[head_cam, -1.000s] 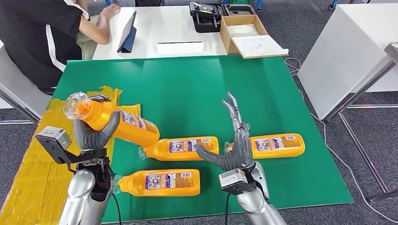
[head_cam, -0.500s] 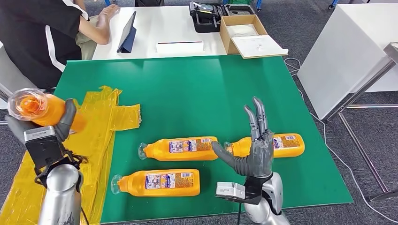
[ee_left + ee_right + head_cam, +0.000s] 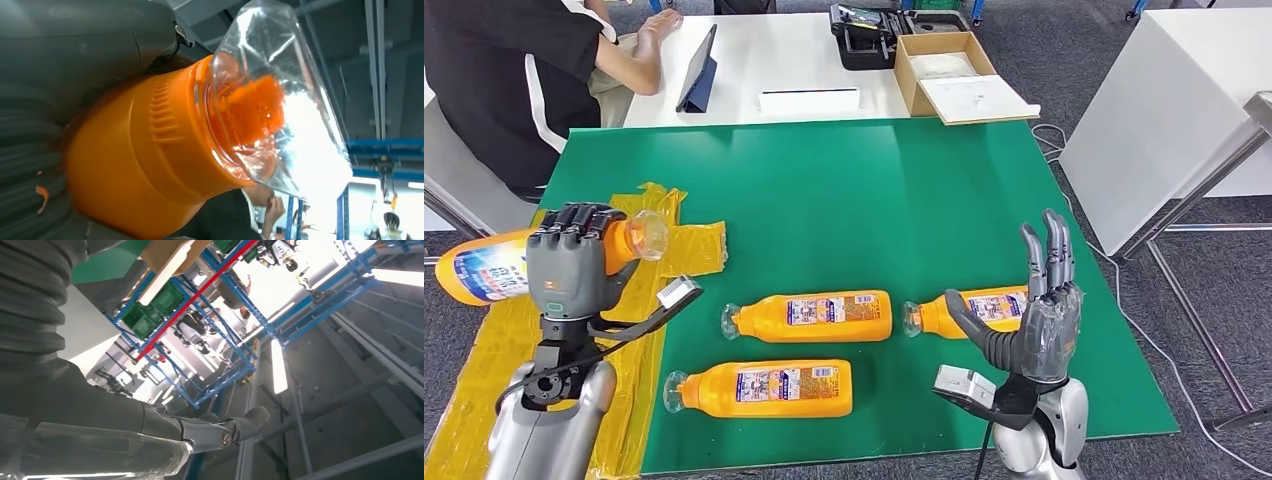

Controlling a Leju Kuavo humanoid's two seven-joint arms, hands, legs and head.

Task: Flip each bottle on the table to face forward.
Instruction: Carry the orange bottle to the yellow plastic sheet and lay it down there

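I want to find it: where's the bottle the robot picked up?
In the head view, the left hand holds the bottle sideways above the yellow sheet.

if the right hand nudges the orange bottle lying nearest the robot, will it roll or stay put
The nearest orange bottle lies on its side on the green mat, looking flat-sided, so it would probably slide or pivot rather than roll. Its glossy plastic may be slippery.

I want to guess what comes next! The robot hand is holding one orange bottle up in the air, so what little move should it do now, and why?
Probably lower it. The left robot hand grips the held bottle lying sideways above the yellow sheet, cap toward the green mat. Three bottles already lie on the mat, so easing this one down beside the nearest bottle seems the likely next step. The right robot hand is raised, holding nothing.
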